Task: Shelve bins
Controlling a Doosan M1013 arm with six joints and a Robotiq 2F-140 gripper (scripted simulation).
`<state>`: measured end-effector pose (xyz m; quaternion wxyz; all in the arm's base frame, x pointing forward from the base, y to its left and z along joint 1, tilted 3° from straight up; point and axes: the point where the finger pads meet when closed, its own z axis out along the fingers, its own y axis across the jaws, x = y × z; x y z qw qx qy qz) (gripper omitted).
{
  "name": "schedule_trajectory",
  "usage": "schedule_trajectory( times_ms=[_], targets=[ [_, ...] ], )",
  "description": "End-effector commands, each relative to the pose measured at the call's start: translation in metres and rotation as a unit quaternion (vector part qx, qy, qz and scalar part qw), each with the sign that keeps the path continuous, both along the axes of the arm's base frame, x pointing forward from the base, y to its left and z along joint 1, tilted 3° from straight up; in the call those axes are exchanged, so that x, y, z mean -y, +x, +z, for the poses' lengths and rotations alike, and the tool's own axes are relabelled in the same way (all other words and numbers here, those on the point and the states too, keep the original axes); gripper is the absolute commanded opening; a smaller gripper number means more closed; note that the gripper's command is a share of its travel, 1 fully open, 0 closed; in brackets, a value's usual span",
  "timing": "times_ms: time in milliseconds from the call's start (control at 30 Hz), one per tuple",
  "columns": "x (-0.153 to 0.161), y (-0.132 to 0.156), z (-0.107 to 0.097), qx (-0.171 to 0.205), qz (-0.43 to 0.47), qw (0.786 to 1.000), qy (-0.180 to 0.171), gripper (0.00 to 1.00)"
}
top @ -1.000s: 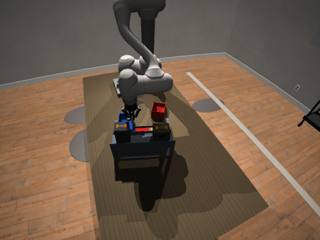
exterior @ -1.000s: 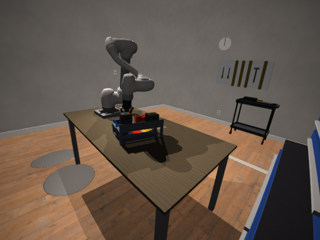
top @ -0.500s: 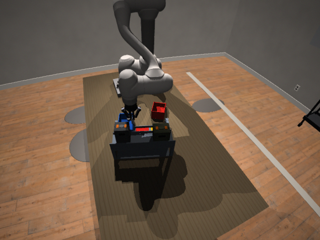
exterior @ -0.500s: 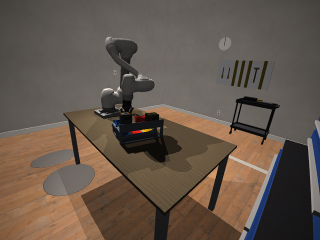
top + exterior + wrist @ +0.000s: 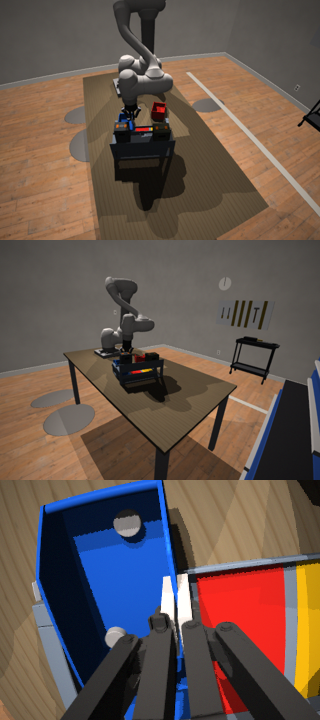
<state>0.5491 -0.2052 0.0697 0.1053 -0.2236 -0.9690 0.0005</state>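
Observation:
The blue bin [image 5: 131, 126] [image 5: 116, 362] [image 5: 115, 575] sits at the left end of the grey shelf [image 5: 140, 149] [image 5: 141, 365] [image 5: 250, 562], partly in the left spot and sticking out toward the robot base. Two round grey parts [image 5: 127, 524] [image 5: 115, 636] lie in it. My gripper [image 5: 130, 118] [image 5: 126, 351] [image 5: 177, 590] points down, shut on the bin's side wall beside the red mark. The red mark [image 5: 142, 129] [image 5: 136, 372] [image 5: 245, 630] and yellow mark [image 5: 146, 370] [image 5: 307, 620] are uncovered. The blue mark is hidden. The red bin [image 5: 158, 114] [image 5: 139, 358] stands behind the shelf's right part.
Two dark boxes with orange latches stand on the shelf's upper board, a left box [image 5: 122, 134] [image 5: 125, 360] close to my gripper and a right box [image 5: 161, 134] [image 5: 151, 357]. The shelf stands on the wooden table [image 5: 201, 167] [image 5: 165, 426].

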Motion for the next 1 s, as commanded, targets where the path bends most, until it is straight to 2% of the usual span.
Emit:
schedule_trajectory(
  times_ms=[0,967],
  targets=[
    [0.0000,0.0000,0.0001,0.000,0.000,1.000,0.000,0.10],
    [0.0037,0.0076,-0.0013,0.012,0.001,1.000,-0.005,0.10]
  ],
)
